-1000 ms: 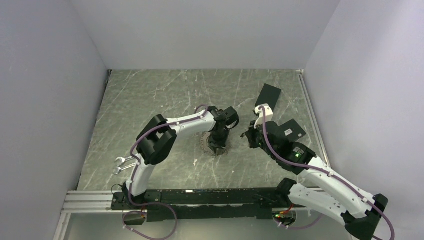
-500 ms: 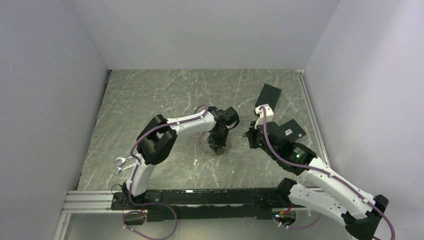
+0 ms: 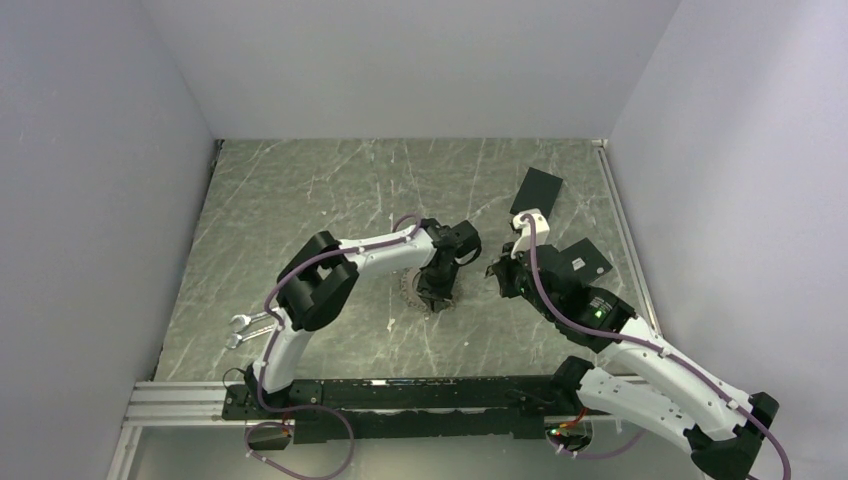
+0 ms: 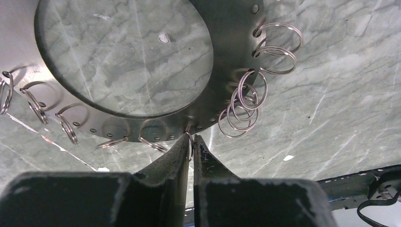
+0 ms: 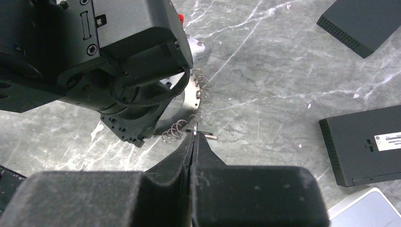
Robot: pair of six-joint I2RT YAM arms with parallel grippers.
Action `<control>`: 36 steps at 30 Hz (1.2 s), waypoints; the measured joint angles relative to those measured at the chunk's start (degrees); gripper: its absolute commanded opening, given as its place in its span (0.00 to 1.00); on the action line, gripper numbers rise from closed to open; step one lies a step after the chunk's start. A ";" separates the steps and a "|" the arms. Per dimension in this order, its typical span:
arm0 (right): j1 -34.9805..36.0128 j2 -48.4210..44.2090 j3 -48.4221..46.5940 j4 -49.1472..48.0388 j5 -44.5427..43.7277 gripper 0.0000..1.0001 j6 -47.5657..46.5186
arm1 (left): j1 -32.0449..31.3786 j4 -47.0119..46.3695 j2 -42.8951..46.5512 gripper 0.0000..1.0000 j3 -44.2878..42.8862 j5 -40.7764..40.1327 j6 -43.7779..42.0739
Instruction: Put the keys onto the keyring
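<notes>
The keyring (image 4: 234,56) lies flat on the table (image 4: 331,94); your left gripper (image 4: 191,146) pinches a split ring (image 4: 189,140) on its rim, your right gripper (image 5: 194,142) sits closed just beside.

no text legible, white label (image 5: 387,140) on black box (image 5: 359,156) unreadable

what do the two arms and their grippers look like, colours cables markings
Both the left arm and the right arm have white links with chunky black joint housings. A purple cable runs along each. A green light glows on the right arm. The left gripper and the right gripper are black, with fingers tapering to thin tips.
</notes>
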State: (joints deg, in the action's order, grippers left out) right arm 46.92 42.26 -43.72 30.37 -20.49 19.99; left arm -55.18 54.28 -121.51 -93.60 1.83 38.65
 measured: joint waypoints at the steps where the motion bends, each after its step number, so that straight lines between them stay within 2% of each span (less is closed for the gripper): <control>1: 0.00 0.00 0.00 0.00 0.00 0.00 0.00 | -0.04 0.02 0.00 0.08 0.20 -0.44 -0.13; 3: 0.00 0.00 0.00 0.00 0.00 0.00 -0.02 | -0.24 -0.02 0.00 0.00 0.26 -1.42 -0.57; 9: 0.00 0.00 0.02 0.00 -0.02 0.00 -0.02 | -1.70 -0.37 0.17 0.00 0.26 -4.72 -5.49; 18: -0.02 -0.85 0.00 -0.17 -2.45 0.00 -0.44 | -6.40 -4.04 3.21 0.00 4.22 -10.36 -25.29; 23: -0.02 -3.02 -0.35 -0.50 -6.56 0.00 -0.52 | -6.88 -7.32 10.78 0.00 11.67 -12.35 -35.78; 30: -0.17 -7.89 -0.83 -1.95 -13.00 0.00 -1.11 | -6.78 -16.57 25.14 0.00 22.23 -12.85 -52.72; 36: -0.33 -5.88 -2.45 -3.15 -14.03 0.00 -1.88 | -6.78 -20.02 31.10 0.00 23.30 -16.83 -66.82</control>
State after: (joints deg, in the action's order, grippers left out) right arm 46.59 36.38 -46.17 27.22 -34.52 18.11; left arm -61.95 34.26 -90.41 -70.30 -15.00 -28.16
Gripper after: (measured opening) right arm 0.010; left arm 0.012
